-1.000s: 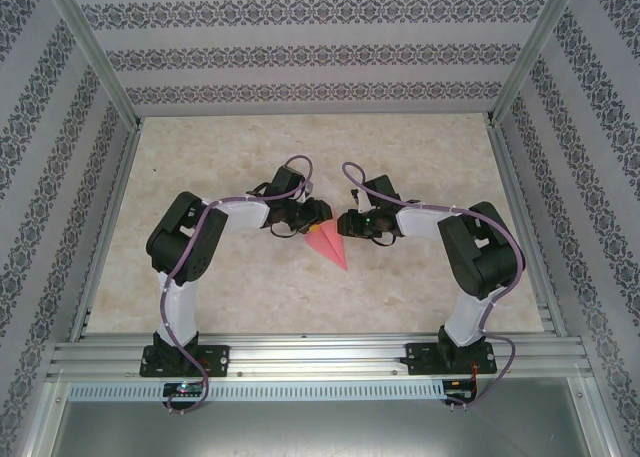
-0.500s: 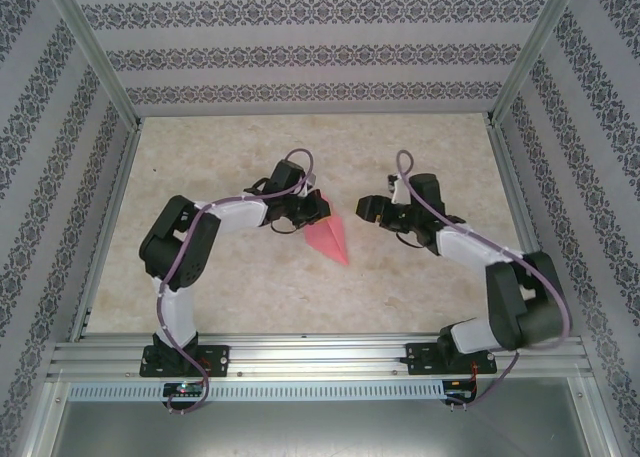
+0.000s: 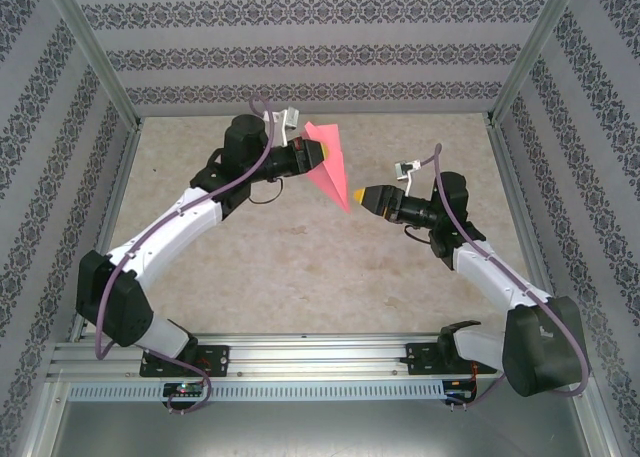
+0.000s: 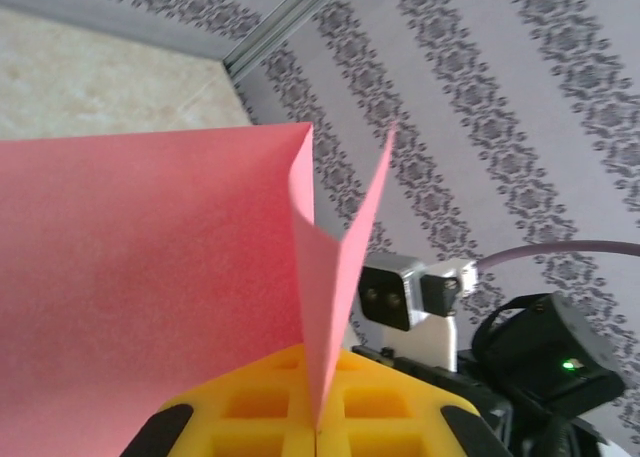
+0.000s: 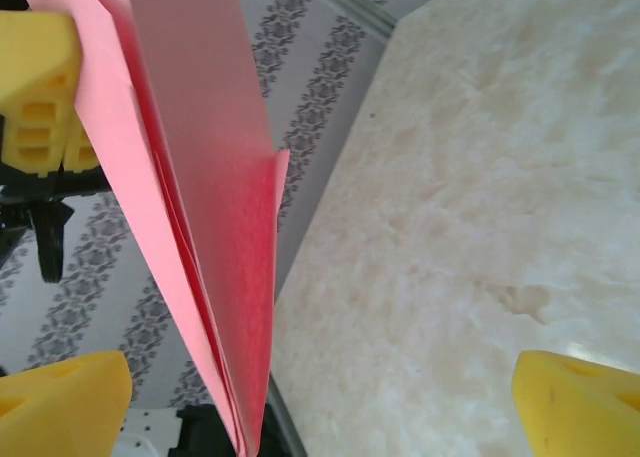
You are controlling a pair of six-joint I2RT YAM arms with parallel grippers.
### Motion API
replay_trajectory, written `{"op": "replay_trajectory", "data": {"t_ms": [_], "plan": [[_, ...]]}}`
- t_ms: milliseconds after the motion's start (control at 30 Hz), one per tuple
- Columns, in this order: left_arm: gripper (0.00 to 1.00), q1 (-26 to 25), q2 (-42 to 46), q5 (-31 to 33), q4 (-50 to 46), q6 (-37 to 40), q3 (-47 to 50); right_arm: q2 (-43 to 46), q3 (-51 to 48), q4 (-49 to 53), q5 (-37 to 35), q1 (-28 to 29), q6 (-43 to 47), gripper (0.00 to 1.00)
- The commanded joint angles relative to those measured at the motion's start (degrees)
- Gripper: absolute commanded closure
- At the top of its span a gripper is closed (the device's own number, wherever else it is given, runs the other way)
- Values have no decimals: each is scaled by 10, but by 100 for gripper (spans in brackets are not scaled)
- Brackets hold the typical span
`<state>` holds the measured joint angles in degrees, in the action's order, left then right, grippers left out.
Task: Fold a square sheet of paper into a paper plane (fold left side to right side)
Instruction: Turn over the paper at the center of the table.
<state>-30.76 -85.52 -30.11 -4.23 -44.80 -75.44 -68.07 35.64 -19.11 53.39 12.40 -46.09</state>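
1 second ago the paper plane [image 3: 330, 163] lies flat on the table [image 3: 300, 277] with both grippers low beside it. Now we see it lifted clear of the surface, up toward the back wall [image 3: 300, 57], with its nose slanting down toward the right arm. The left arm has stretched out long and carried the left gripper [image 3: 318, 155] up with it. That gripper is clamped on the plane's wide tail end. In the left wrist view its 2 yellow pads [image 4: 250, 417] meet, with the pink fold pinched in the seam between them.

The right gripper [image 3: 362, 196] has backed off to the right since the earlier frame and holds nothing. In the right wrist view its 2 yellow fingers [image 5: 60, 402] stand wide apart at the bottom corners. The plane's narrow end hangs just beside the left-hand one.

Several things stay unclear to us:
- From above, the right gripper shows as 1 yellow tip, so the gap between its jaws cannot be judged there.
- The plane's nose ends just beside that tip, and we cannot tell whether they touch.
- The left wrist view cuts the plane off at the left and bottom edges, so only its open tail flaps show.
- The right wrist view cuts off the plane's wide end at the top of the frame.
- The right wrist view also crops both of that gripper's own fingers at the corners.
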Motion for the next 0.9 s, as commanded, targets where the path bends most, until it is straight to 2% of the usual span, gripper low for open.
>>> {"op": "replay_trajectory", "data": {"t_ms": [0,167,367,433,600,733,867], "plan": [[92,5,20,-19,-2,19,-13,11,18,-63,44,15,-27,2],[91,5,34,-35,14,8,-9,5,31,-146,60,56,-59,2],[91,6,36,-73,66,-27,4,-9,70,-148,61,88,-59,2],[91,7,36,-81,82,-38,9,-13,79,-132,59,89,-54,5],[91,11,35,-98,109,-57,18,-11,82,-111,53,86,-45,22],[90,12,32,-102,108,-59,23,-3,85,-79,40,81,-34,47],[90,13,32,-99,103,-55,31,9,89,-24,28,76,-4,64]]}}
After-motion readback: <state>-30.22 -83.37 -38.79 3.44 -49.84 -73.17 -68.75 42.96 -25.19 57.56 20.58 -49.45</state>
